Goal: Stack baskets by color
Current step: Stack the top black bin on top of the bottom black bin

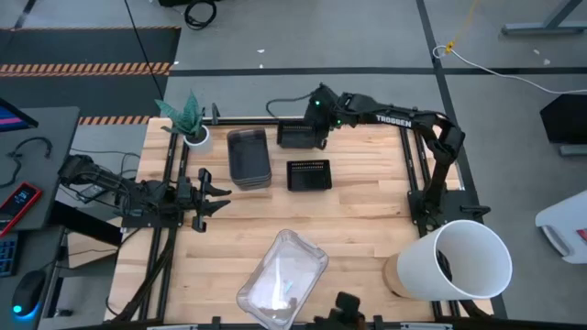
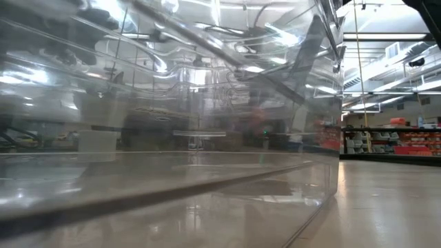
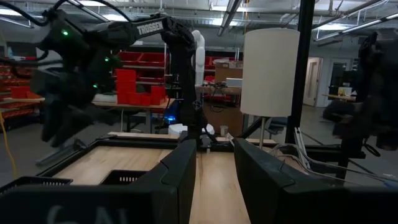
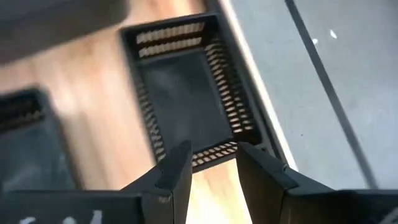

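**Clear bins fill the low camera's view**

Glossy clear baskets (image 1: 282, 280) sit at the counter's (image 1: 358, 229) near edge, blocking the low view. Beyond, a smoky grey stack (image 1: 248, 156) and one black lattice basket (image 1: 308, 174) lie mid-counter. Right claw (image 4: 211, 158), fingers spread, hovers over another black lattice basket (image 1: 295, 136) at the far edge. Left claw (image 1: 220, 194) waits slightly parted beside a plant pot (image 1: 195, 137). White bucket (image 1: 459, 261) stands at the corner.

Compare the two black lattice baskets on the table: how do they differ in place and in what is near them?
The far black basket sits at the table's back edge, under the right gripper, whose fingers stand open above its wall. The near black basket sits farther into the table, with no gripper by it. Both are upright, empty, black with lattice sides.
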Action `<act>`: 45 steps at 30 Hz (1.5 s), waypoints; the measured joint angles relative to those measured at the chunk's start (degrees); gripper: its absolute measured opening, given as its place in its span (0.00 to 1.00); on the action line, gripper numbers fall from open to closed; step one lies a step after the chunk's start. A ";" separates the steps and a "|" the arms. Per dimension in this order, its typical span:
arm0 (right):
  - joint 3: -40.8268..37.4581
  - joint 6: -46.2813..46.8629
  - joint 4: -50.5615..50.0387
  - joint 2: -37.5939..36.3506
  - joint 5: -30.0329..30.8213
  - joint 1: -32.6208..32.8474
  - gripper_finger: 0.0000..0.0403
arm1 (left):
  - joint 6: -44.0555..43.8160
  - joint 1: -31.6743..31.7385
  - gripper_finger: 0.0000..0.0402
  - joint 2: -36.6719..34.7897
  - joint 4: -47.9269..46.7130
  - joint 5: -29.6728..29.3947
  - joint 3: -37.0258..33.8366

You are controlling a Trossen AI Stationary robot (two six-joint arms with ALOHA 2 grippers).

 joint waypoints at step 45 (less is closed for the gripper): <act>-23.78 31.76 32.38 0.00 -3.75 -5.59 0.56 | 0.02 -0.01 0.29 0.01 -0.01 -0.01 -0.01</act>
